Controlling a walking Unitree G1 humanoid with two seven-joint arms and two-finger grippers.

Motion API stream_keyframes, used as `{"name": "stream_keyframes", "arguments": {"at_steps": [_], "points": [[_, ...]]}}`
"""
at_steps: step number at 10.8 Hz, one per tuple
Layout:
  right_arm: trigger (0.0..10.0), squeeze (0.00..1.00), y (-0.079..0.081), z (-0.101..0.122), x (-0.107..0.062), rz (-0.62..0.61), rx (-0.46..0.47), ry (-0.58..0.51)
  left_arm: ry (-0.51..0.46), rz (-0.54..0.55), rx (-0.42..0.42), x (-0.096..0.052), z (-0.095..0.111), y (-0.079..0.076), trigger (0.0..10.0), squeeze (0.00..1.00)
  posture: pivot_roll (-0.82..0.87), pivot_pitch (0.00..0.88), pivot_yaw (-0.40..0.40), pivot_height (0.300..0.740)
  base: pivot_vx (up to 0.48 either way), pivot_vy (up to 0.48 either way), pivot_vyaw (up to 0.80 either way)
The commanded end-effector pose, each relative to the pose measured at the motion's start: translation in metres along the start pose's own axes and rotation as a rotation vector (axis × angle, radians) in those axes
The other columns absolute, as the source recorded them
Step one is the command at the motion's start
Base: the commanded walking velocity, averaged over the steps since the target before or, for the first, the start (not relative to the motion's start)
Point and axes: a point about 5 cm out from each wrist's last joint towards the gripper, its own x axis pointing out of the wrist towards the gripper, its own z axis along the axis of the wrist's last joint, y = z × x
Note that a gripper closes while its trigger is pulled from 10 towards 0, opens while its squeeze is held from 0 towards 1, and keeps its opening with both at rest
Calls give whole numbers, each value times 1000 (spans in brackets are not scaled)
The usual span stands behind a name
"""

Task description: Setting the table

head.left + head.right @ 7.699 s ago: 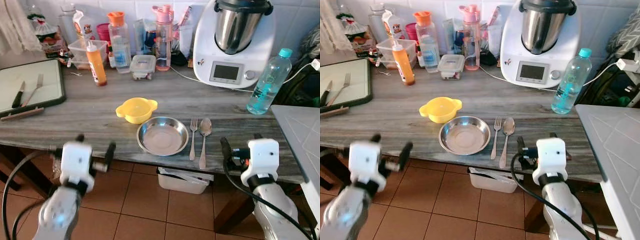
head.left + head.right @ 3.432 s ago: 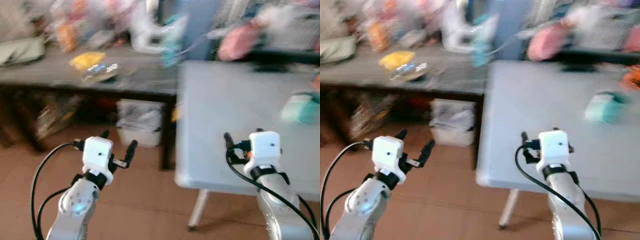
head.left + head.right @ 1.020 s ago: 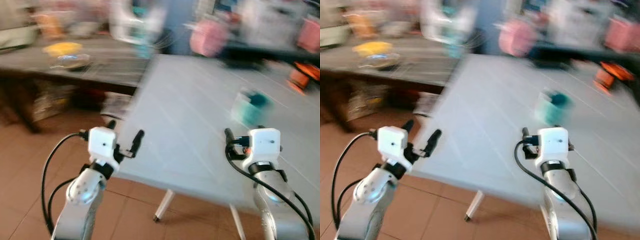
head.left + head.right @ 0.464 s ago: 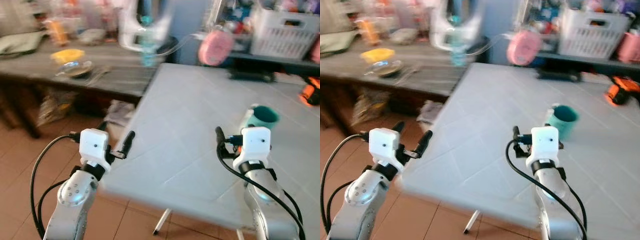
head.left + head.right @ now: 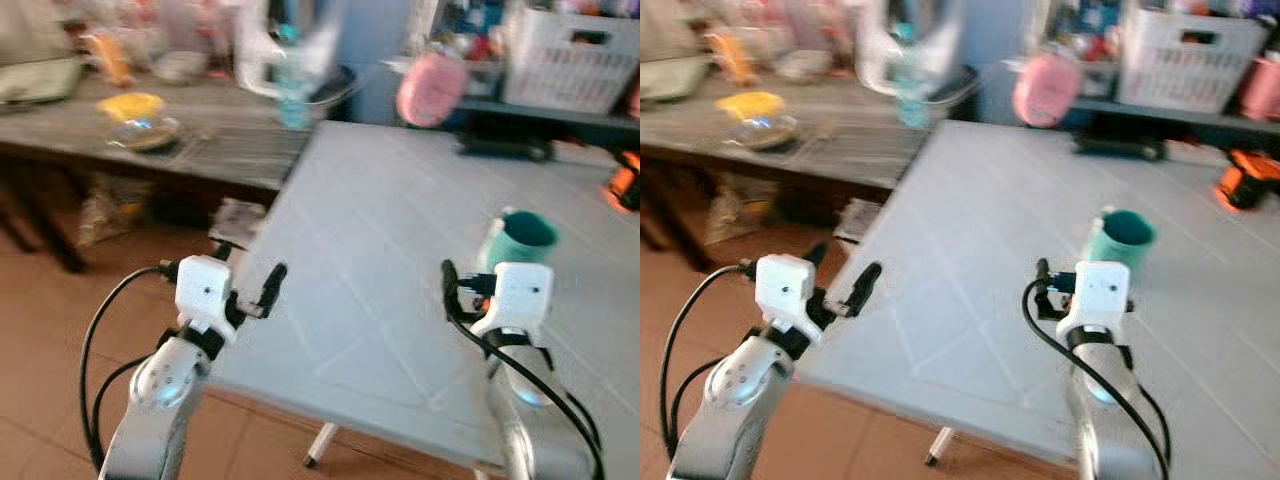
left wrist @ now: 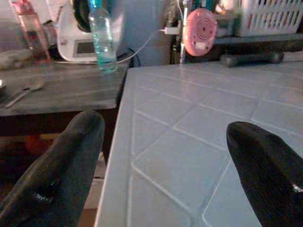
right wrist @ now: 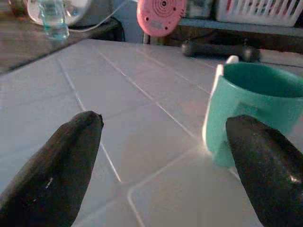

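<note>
The right gripper point(image 7: 161, 156) hovers low over the grey folding table point(image 5: 380, 250), fingers spread wide just short of the teal mug point(image 7: 251, 109), probably lining up to take it for the place setting. The left gripper point(image 6: 161, 156) waits at the table's corner, likewise spread and empty.

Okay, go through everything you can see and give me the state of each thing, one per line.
Teal mug: upright on the grey table, looks empty.
Left claw: open, holding nothing, at the table's near corner.
Right claw: open, holding nothing, just short of the mug.
Water bottle: upright, capped, on the wooden counter.
Yellow bowl: on the counter, blurred.
</note>
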Motion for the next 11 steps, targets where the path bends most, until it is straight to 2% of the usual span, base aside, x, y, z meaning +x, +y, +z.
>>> {"name": "stream_keyframes", "arguments": {"at_steps": [1,2,4,6,9,11], "points": [[10000,0,-1,-1,4,-21,25,13,-1,-17,0,2,0,-2,10000,0,59,22,26,740,0,0,0],[10000,0,2,0,8,-22,30,14,-12,-65,-22,3,3,-6,10000,0,69,23,21,740,0,0,0],[10000,0,1,-6,10,-67,54,49,-17,-74,-1,3,6,-6,10000,0,77,29,22,740,0,0,0],[10000,0,-6,-11,13,-153,68,74,-13,-95,-1,2,6,-8,10000,0,87,43,28,740,0,0,0],[10000,0,-8,-11,15,-172,46,58,-6,-93,0,0,5,-6,10000,0,88,49,34,740,0,0,0],[10000,0,-18,-6,28,-227,5,20,-10,-98,-5,3,6,-9,10000,0,83,50,40,740,0,0,0]]}}
